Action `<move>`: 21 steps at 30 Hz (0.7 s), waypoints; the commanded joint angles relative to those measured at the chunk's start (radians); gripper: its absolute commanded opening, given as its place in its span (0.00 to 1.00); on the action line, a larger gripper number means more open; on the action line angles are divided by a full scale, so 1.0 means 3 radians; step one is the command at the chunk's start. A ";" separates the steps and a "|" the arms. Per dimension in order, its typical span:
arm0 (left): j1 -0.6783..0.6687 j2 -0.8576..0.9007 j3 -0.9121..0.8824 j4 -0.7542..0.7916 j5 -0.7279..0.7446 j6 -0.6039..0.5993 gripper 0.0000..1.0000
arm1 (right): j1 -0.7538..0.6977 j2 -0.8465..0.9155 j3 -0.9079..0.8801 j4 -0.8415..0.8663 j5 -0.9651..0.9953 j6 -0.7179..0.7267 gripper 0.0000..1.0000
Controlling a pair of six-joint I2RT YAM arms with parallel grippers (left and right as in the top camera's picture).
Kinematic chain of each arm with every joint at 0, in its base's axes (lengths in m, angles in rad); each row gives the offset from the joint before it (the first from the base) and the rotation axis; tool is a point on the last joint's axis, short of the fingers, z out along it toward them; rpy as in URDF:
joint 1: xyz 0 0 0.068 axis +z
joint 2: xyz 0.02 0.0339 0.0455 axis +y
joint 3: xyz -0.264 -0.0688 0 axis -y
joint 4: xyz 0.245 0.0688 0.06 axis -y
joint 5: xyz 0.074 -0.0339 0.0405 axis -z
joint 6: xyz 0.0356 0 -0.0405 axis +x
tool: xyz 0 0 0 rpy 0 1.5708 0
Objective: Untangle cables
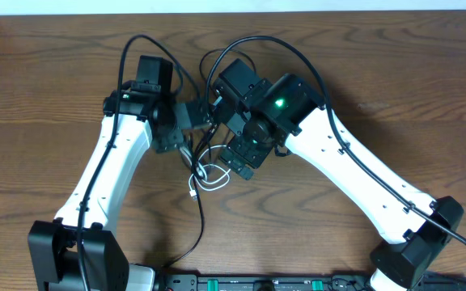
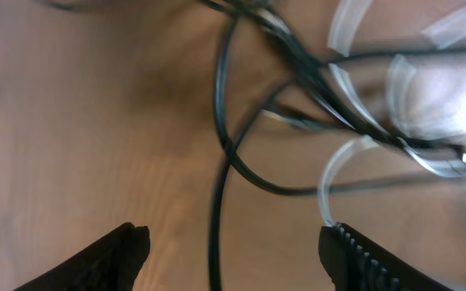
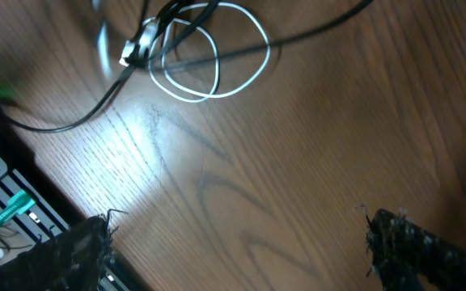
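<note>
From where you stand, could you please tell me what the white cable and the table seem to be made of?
White cable: likely plastic-sheathed, smooth, faintly glossy; it lies in soft loops. Table: wood or wood-look laminate, brown with clear grain; a glare patch suggests a semi-gloss finish.

wooden table [image 1: 47, 73], black rail [image 1: 241, 284] with green tabs

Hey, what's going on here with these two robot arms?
Two robot arms are bent over a tangle of cables on the table. The left hand hangs open over crossed black cables; the right hand is open above bare wood, with the looped white cable farther off. Neither holds anything.
</note>
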 commanded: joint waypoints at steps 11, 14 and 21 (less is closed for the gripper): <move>-0.0191 -0.0047 0.0022 -0.0525 -0.0444 -0.0329 0.76 | -0.0001 0.0001 0.0003 0.0088 0.0125 0.0025 0.99; -0.0230 -0.0046 0.0022 -0.0300 -0.0998 -0.0523 0.83 | -0.0001 0.0001 0.0003 0.0088 0.0125 0.0025 0.99; 0.0083 -0.0046 0.0022 0.1053 -0.2103 -0.0626 0.93 | -0.0001 0.0001 -0.0004 0.0053 0.0104 0.0034 0.99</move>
